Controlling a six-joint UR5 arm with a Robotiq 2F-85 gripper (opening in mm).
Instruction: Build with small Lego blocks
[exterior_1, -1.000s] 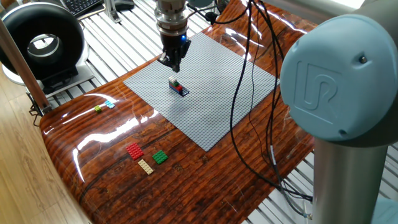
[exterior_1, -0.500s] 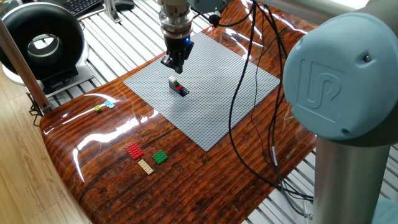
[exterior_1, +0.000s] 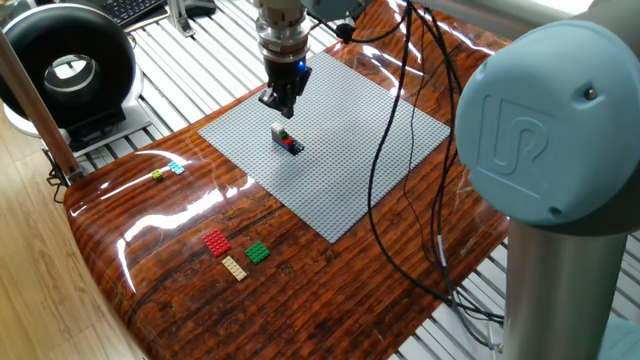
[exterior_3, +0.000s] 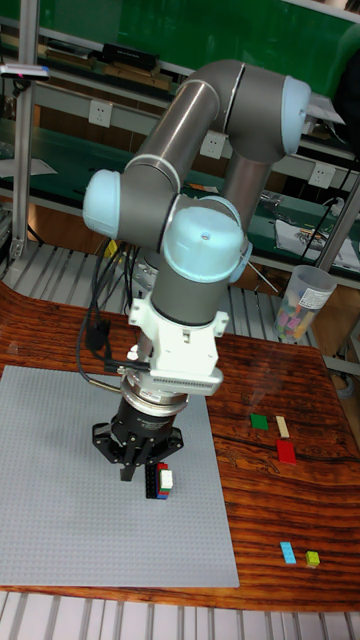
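Observation:
A small stack of Lego blocks (exterior_1: 286, 139) in white, green, red and blue stands on the grey baseplate (exterior_1: 340, 170); the same stack (exterior_3: 158, 480) shows in the tall fixed view. My gripper (exterior_1: 279, 104) hangs just above and behind the stack, apart from it, with nothing visible between its fingers. The fingertips sit close together and their gap is too small to judge. In the tall view the gripper (exterior_3: 135, 464) is just left of the stack. Loose on the wood lie a red block (exterior_1: 216, 242), a tan block (exterior_1: 234, 267), a green block (exterior_1: 257, 252), a yellow-green block (exterior_1: 157, 175) and a light blue block (exterior_1: 177, 167).
Black cables (exterior_1: 385, 150) hang across the baseplate's right side. A black round device (exterior_1: 66, 68) stands off the table at the left. A clear cup (exterior_3: 300, 300) with several bricks stands at the table's back in the tall view. The arm's large joint (exterior_1: 545, 120) fills the right foreground.
Between one second and half a second ago the gripper lowered slightly and shifted right, away from the stack. Since then the gripper has kept moving slowly.

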